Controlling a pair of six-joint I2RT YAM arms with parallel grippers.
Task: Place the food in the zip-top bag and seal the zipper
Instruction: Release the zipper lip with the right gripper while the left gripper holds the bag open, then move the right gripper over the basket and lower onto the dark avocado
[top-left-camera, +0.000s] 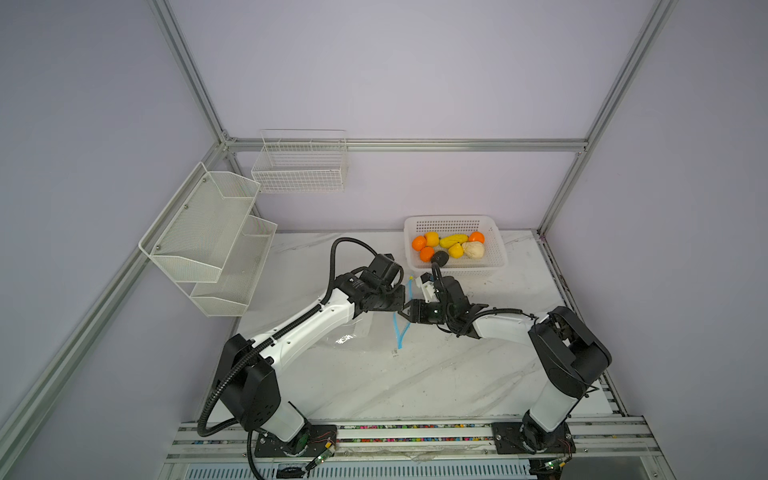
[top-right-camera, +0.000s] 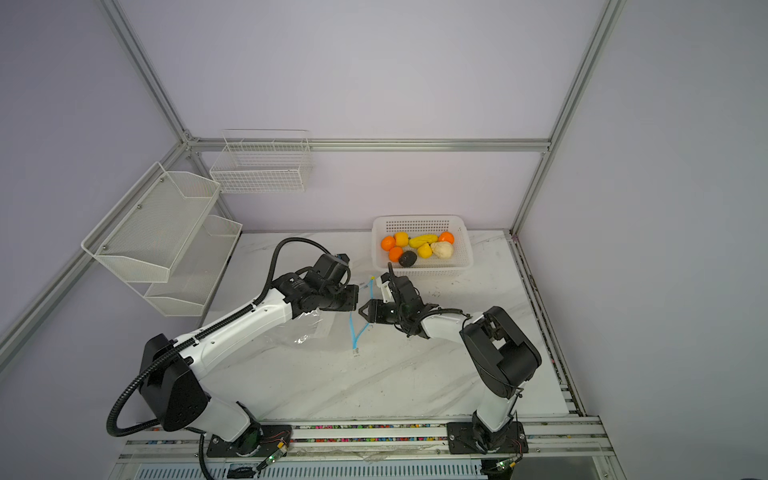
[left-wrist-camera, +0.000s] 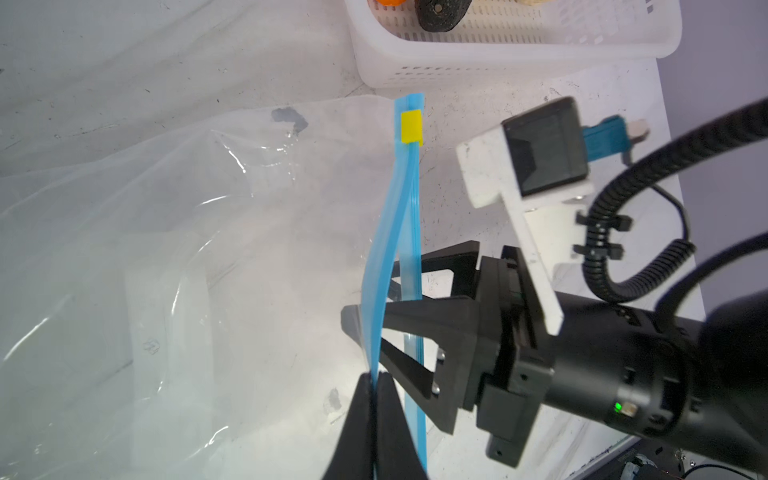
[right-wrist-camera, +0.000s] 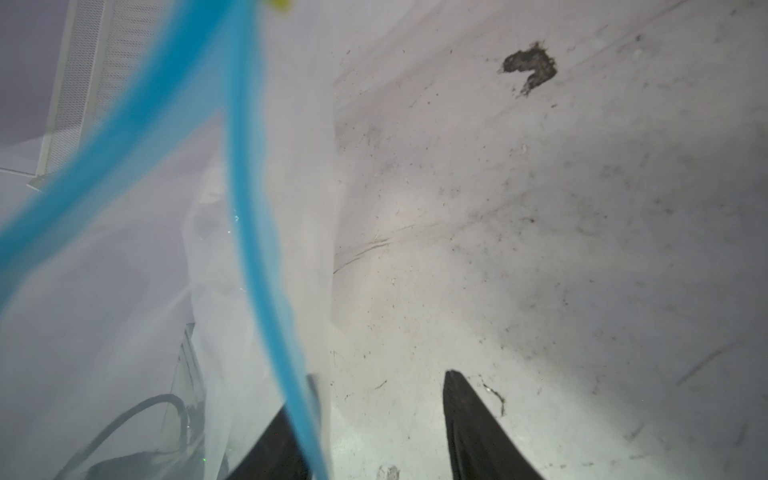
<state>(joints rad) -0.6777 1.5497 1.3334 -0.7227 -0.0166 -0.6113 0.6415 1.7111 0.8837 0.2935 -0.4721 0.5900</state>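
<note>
The left tool (left-wrist-camera: 376, 380) is closed, pinching one blue lip of the zipper (left-wrist-camera: 409, 166) and holding it raised off the other lip, so the clear bag (left-wrist-camera: 187, 249) gapes a little where it lies on the bench (top-left-camera: 415, 382). The right tool (right-wrist-camera: 380, 374) faces it with jaws spread apart and gripping nothing, a blue lip crossing in front of one finger. The yellow slider (left-wrist-camera: 411, 126) sits at the zipper's end nearest the white basket (top-left-camera: 457, 272), which stands at the back right of the bench and holds the food (top-left-camera: 454, 240), all eight pieces.
</note>
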